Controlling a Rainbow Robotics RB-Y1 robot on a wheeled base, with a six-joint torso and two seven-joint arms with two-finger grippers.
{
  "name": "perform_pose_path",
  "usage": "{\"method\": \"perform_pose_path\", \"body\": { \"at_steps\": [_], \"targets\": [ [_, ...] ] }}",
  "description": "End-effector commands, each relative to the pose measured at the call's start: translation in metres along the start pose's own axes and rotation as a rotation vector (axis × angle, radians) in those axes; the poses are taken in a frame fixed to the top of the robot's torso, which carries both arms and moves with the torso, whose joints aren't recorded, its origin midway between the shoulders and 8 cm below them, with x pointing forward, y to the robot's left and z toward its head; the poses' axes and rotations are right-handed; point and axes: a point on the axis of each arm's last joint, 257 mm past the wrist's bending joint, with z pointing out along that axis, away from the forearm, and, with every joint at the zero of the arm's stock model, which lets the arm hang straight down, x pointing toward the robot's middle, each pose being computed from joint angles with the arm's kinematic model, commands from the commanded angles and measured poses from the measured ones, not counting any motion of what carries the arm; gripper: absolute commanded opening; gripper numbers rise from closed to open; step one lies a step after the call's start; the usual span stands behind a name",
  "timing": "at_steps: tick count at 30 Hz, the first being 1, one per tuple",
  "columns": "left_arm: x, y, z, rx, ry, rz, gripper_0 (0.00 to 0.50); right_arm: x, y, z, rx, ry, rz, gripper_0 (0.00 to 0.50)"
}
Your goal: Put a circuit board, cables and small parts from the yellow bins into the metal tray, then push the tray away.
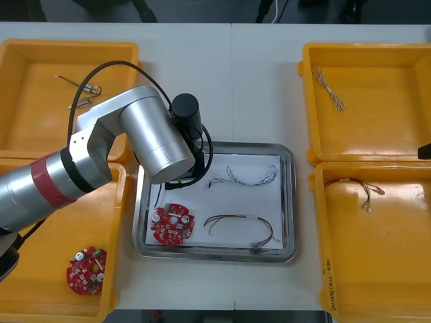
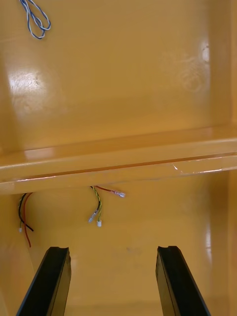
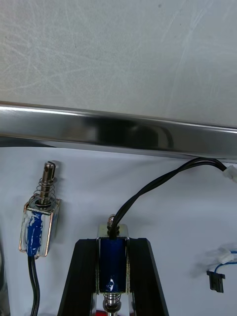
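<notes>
Two small metal parts are lying on the white lining of the metal tray (image 3: 118, 131), just inside its shiny, mirror-smooth rim. The left gripper (image 3: 112, 243) is pinching the held part (image 3: 113, 264), a blue-wrapped coil in a boxy bright frame, between its black fingers (image 3: 84, 276). That part's long axis is running in line with the fingers and square to the rim, with its rounded pin pointing at the rim. A thin black lead (image 3: 148, 190) is arcing from that end toward a white plug (image 3: 229, 173). The loose part (image 3: 38, 224) is lying just beside it, nearly parallel and slightly tilted, its spring-wound pin also aiming at the rim.

In the front view the left arm (image 1: 148, 134), a smooth silver cylinder, is reaching over the tray's far left corner. Also resting in the tray, apart from one another, are a round red circuit board (image 1: 172, 224), a twisted blue and white cable (image 1: 242, 176) and a darker cable (image 1: 242, 225). The right gripper (image 2: 111, 252) is hanging with its fingers spread over the yellow bins (image 1: 377, 114) at the robot's right, above a red and yellow cable (image 2: 98, 202). The table (image 1: 256, 81) is showing light and finely scratched.
</notes>
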Motion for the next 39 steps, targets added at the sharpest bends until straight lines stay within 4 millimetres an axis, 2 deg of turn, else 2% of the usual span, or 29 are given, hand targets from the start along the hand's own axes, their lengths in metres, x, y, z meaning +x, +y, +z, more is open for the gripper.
{"method": "perform_pose_path", "body": {
  "at_steps": [1, 5, 6, 7, 8, 9, 10, 12, 13, 17, 29, 35, 39],
  "targets": [
    [-0.009, -0.024, -0.007, 0.046, -0.041, 0.005, 0.0, -0.001, 0.002, -0.007, -0.01, -0.025, 0.044, 0.5],
    [-0.007, -0.023, -0.003, 0.044, -0.037, -0.001, 0.005, -0.001, 0.003, -0.007, -0.013, -0.023, 0.04, 0.5],
    [-0.007, -0.023, -0.003, 0.044, -0.037, -0.001, 0.023, -0.001, 0.003, -0.007, -0.013, -0.023, 0.04, 0.5],
    [-0.008, -0.023, -0.003, 0.043, -0.038, -0.003, 0.092, -0.001, 0.004, -0.007, -0.014, -0.022, 0.038, 0.5],
    [-0.008, -0.024, -0.004, 0.047, -0.039, -0.005, 0.187, -0.001, 0.004, -0.007, -0.014, -0.022, 0.037, 0.5],
    [-0.008, -0.024, -0.004, 0.047, -0.039, -0.005, 0.187, -0.001, 0.004, -0.007, -0.014, -0.022, 0.037, 0.5],
    [-0.009, -0.026, -0.004, 0.053, -0.044, -0.006, 0.341, 0.0, 0.004, -0.007, -0.015, -0.021, 0.038, 0.5],
    [-0.01, -0.026, -0.004, 0.054, -0.047, -0.01, 0.456, -0.001, 0.003, -0.007, -0.014, -0.022, 0.04, 0.5],
    [-0.01, -0.026, -0.004, 0.054, -0.049, -0.013, 0.496, 0.0, 0.004, -0.006, -0.015, -0.02, 0.042, 0.5],
    [-0.012, -0.023, -0.007, 0.048, -0.046, -0.021, 0.5, -0.001, 0.003, -0.007, -0.014, -0.02, 0.041, 0.5],
    [-0.024, -0.02, -0.046, 0.073, -0.042, -0.044, 0.5, -0.001, 0.002, -0.007, -0.01, -0.023, 0.044, 0.5],
    [-0.038, -0.003, -0.082, 0.074, -0.045, -0.04, 0.5, -0.001, 0.002, -0.007, -0.01, -0.023, 0.046, 0.5],
    [-0.048, 0.02, -0.103, 0.054, -0.035, -0.021, 0.5, -0.001, 0.002, -0.007, -0.01, -0.022, 0.045, 0.5]
  ]
}}
